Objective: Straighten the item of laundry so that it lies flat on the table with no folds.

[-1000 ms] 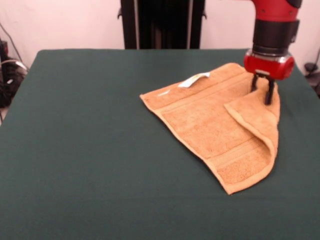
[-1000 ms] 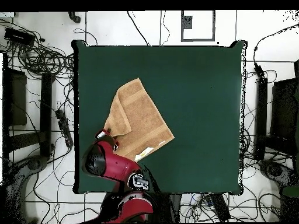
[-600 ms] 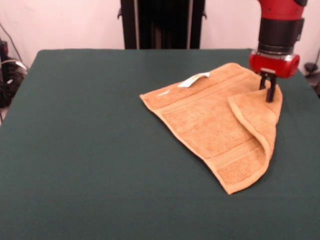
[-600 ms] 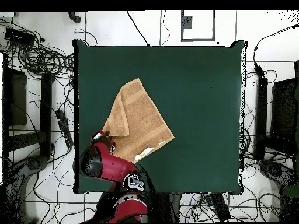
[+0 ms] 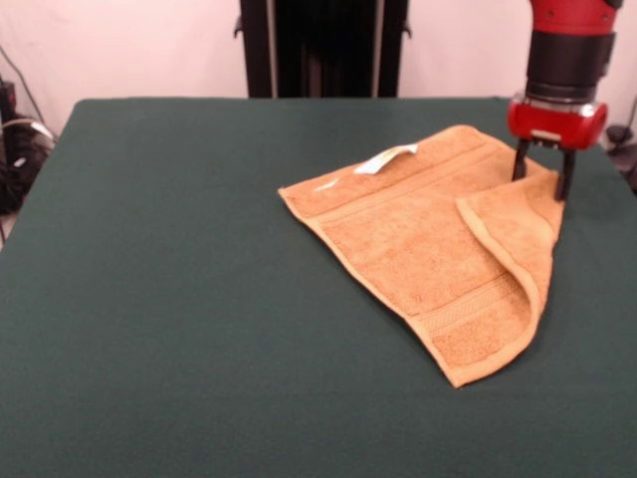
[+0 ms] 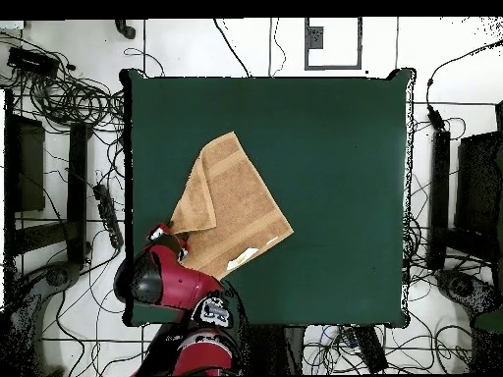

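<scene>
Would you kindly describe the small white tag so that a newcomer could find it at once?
Start from the dark green table and find the tan-orange towel lying on it below the red gripper. The white tag sits at the towel's far edge, the larger of the two white things on the cloth.

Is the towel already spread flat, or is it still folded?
Still folded: one corner flap of the towel lies doubled over, beside the open claw.

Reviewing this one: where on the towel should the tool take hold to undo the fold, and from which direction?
Probably the folded-over corner flap of the towel, near its loose tip beside the open tool. That flap lies doubled over the right side in the front view, its edge raised above the layer beneath. Come down from above, pinch only the top layer, then draw it outward toward the table edge on that side.
</scene>
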Available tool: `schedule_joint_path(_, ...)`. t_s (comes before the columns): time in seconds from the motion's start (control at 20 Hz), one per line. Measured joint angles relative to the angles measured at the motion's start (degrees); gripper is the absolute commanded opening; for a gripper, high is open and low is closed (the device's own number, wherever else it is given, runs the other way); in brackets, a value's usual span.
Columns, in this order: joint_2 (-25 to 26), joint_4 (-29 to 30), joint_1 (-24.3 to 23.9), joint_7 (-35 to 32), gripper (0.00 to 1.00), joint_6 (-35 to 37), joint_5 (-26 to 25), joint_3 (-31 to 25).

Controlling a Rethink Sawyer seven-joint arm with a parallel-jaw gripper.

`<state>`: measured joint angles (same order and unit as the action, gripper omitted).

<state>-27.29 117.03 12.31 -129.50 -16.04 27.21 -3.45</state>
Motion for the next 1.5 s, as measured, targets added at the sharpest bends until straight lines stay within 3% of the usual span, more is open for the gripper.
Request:
schedule_joint_path(0.45,0.52,-0.61,1.15,0.00,1.00,0.00,-0.01,0.01)
schedule_joint_path(0.5,0.60,-0.69,1.21,0.00,0.00,0.00,-0.01,0.01)
schedule_joint_path(1.5,0.81,-1.85,1.31,0.00,0.00,0.41,-2.83,0.53)
